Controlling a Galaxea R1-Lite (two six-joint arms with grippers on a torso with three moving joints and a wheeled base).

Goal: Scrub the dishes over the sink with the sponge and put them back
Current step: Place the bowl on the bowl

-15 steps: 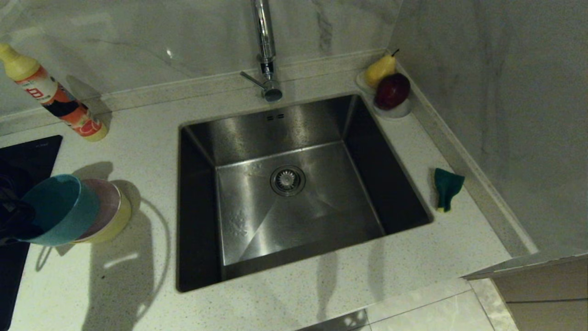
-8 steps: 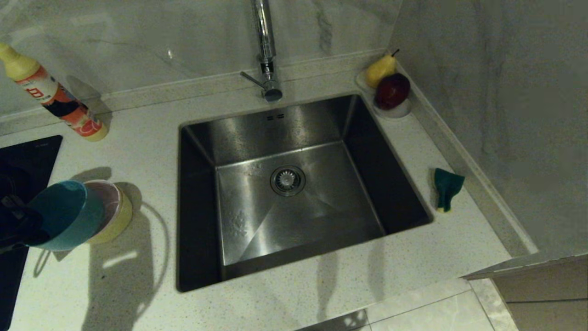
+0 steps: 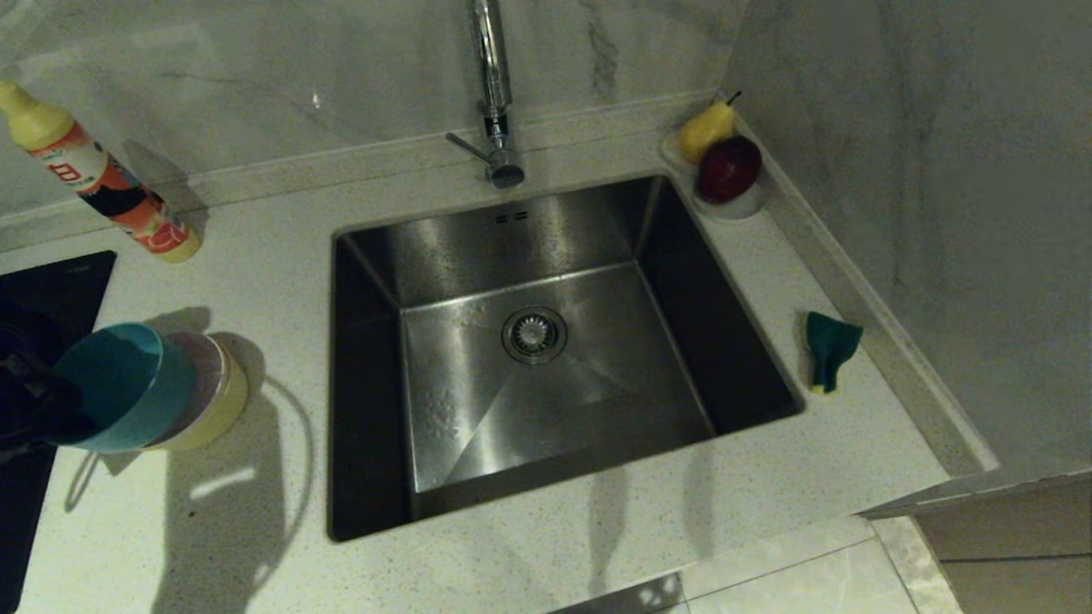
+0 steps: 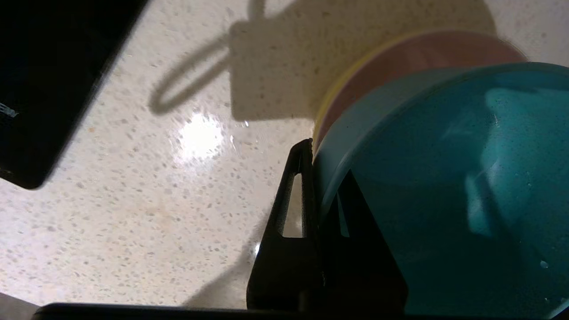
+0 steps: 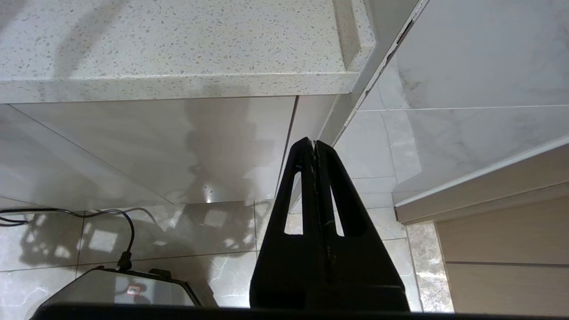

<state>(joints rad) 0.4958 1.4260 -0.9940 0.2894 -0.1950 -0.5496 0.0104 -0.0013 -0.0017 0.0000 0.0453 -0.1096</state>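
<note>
change: light blue plastic bowl (image 3: 119,388) has shifted slightly right since a second ago | left gripper (image 4: 311,149) clamped on its rim, tilted against pink and yellow stack (image 3: 213,392) | right gripper (image 5: 314,144) closed, parked below counter

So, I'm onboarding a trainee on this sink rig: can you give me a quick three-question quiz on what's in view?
1. True or false: the sponge lies in the sink.
2. Which bowl does the left tool grip by its rim? A pink, B yellow, C blue.
3. Fill in: the right tool hangs below the counter, shut on ____.

Key: 1 false, it lies on the counter right of the sink. 2 C, the blue bowl. 3 nothing.
</note>
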